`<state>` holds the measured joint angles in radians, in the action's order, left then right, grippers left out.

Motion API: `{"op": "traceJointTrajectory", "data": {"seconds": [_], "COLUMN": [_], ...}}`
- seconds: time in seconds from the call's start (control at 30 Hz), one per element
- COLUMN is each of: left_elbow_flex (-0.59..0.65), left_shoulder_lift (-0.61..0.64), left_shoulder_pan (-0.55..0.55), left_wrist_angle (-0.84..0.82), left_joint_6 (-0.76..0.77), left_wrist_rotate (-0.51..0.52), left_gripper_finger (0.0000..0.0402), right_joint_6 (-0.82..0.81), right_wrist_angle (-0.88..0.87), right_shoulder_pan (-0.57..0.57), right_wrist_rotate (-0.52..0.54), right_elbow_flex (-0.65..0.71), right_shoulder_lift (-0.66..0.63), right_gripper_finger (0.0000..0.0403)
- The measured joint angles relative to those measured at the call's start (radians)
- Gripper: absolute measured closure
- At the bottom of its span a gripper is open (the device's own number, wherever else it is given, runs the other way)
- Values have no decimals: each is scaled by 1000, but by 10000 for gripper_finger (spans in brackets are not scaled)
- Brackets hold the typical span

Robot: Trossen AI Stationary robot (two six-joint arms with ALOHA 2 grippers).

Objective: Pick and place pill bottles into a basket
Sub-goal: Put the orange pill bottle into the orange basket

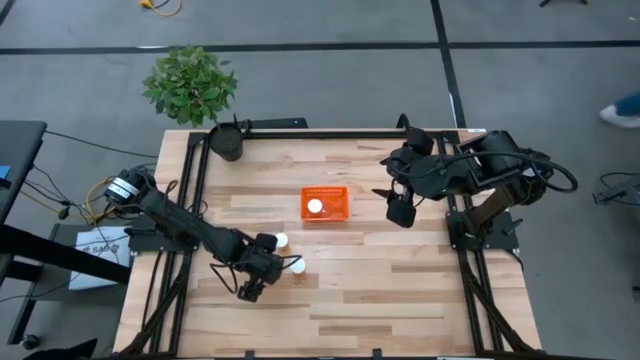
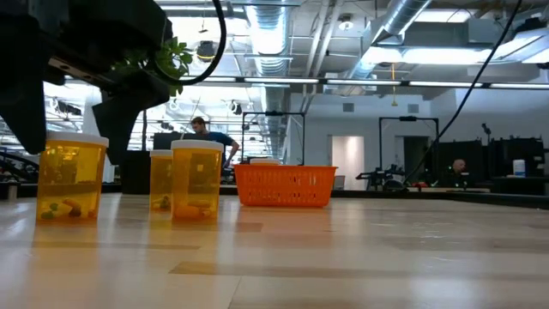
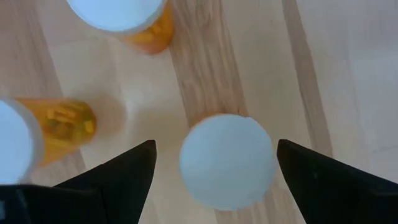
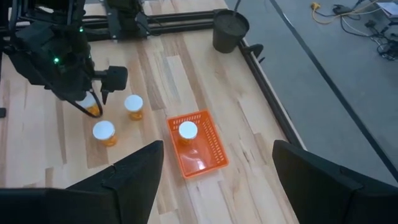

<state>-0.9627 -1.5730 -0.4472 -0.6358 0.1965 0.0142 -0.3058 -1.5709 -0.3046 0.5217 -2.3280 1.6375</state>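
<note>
The left gripper [image 1: 262, 268] hangs low over the near-left part of the wooden table [image 1: 400, 290], its fingers [image 3: 118, 180] spread wide on either side of 1 pill bottle [image 3: 227, 160]; the left wrist view shows that bottle's white cap sitting between the 2 dark fingers with a clear gap on each side, so nothing is gripped. 2 more pill bottles stand close by on the table: 1 [image 1: 281, 241] just beyond the gripper toward the basket, and another [image 1: 297, 267] just beside it on the side toward the right arm. In the low view these bottles show as amber bodies with white caps, all upright, 1 [image 2: 71, 176] directly beneath the dark mass of the left arm, the others [image 2: 196, 180] a little farther along. The orange basket [image 1: 338, 208] sits near the middle of the table, well apart from the 3 loose bottles, and holds a 4th pill bottle [image 1: 315, 207], its white cap visible inside against the mesh wall. The right gripper [image 1: 402, 210] waits raised over the table beside the basket on its right-arm side, its fingers [image 4: 134, 174] wide apart and empty. A dark plant pot [image 1: 227, 142] with a leafy plant stands at the far-left corner of the table. In the room behind, a person [image 2: 208, 136] is visible.
</note>
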Motion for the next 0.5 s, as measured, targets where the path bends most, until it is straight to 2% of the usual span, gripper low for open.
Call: {"op": "traceJointTrajectory", "data": {"seconds": [0.2, 0.5], "left_elbow_flex": [-1, -1], "left_shoulder_lift": [-17, -58], "left_shoulder_pan": [22, 35], "left_wrist_angle": [2, 27], "left_joint_6": [-46, -73], "left_wrist_rotate": [-3, -58], "left_gripper_finger": [81, 123], "right_joint_6": [-6, -8], "right_wrist_angle": [0, 0], "right_shoulder_pan": [0, 0], "right_wrist_rotate": [-1, -3], "right_elbow_flex": [0, 0], "right_shoulder_lift": [0, 1], "right_gripper_finger": [106, 106]}}
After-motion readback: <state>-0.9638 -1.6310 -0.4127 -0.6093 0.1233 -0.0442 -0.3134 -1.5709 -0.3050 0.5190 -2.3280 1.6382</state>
